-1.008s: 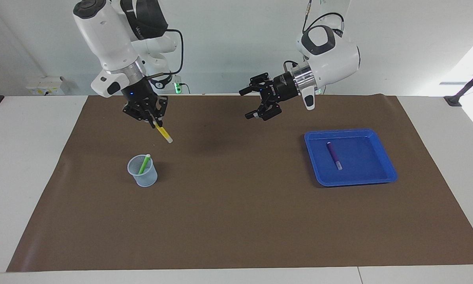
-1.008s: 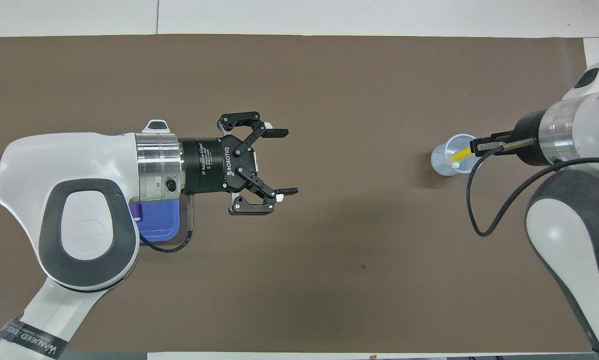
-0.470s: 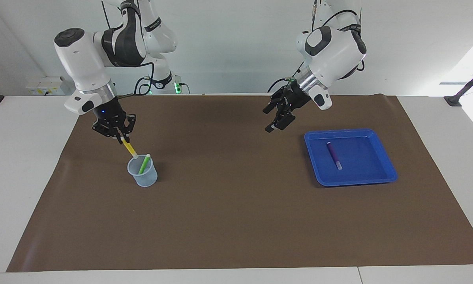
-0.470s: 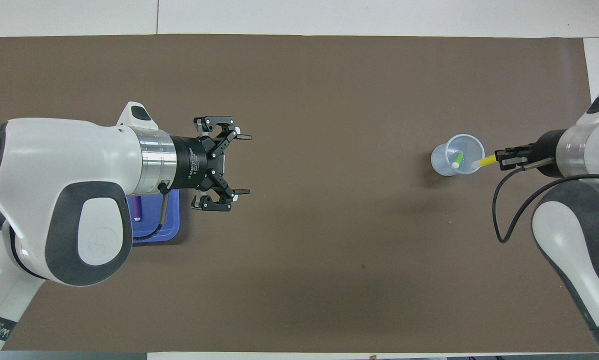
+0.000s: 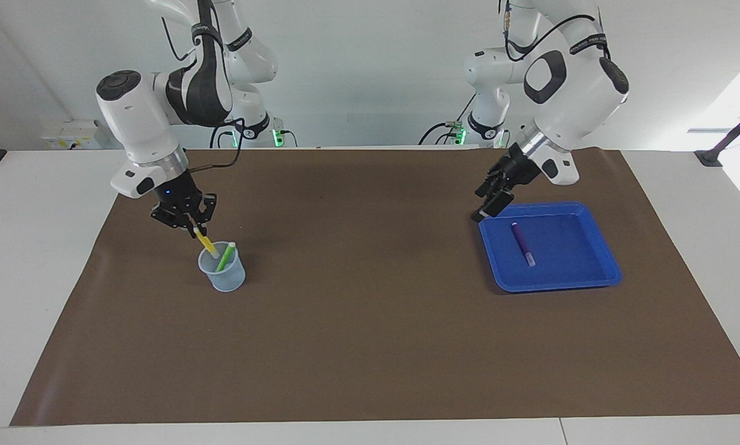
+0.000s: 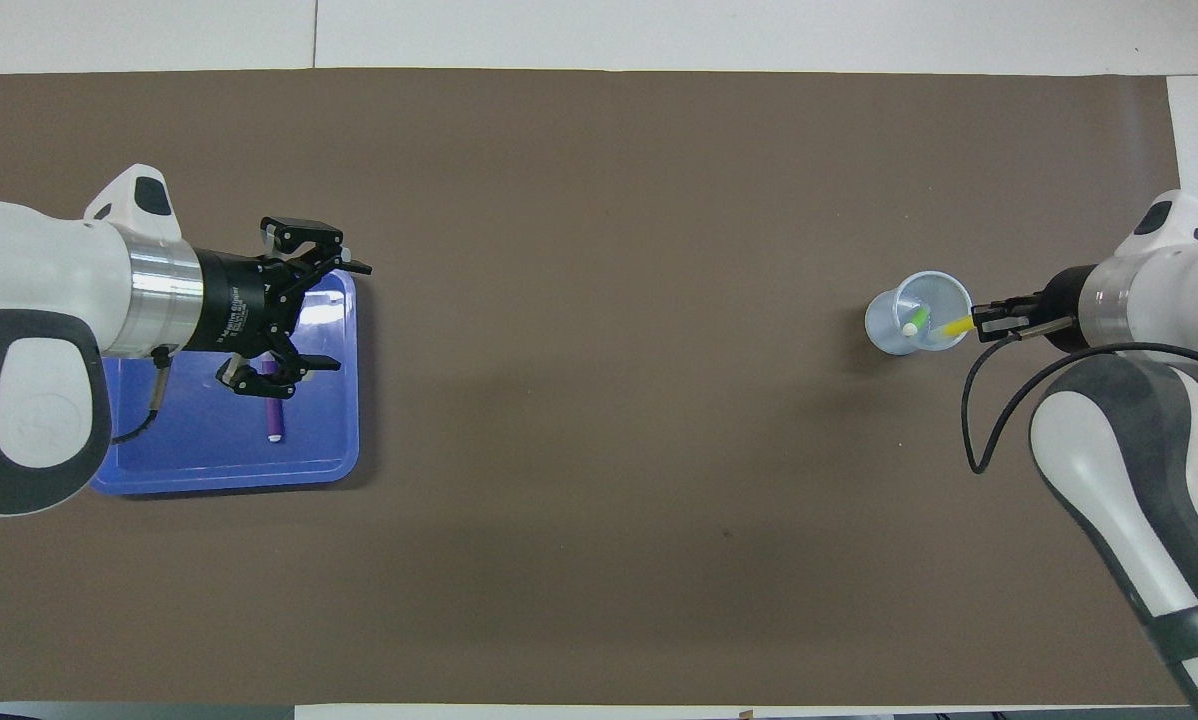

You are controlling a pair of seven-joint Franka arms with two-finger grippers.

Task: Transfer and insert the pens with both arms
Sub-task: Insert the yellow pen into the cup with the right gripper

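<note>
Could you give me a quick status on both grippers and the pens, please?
Right gripper shut on yellow pen, tip entering cup beside green pen. Left gripper open over tray; purple pen untouched. Nothing obstructing.

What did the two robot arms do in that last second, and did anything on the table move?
The right hand, shut on the yellow pen, carried it down until its tip entered the clear cup. The open left hand swung from mid-table to over the blue tray. The green pen in the cup and the purple pen in the tray stayed put.
</note>
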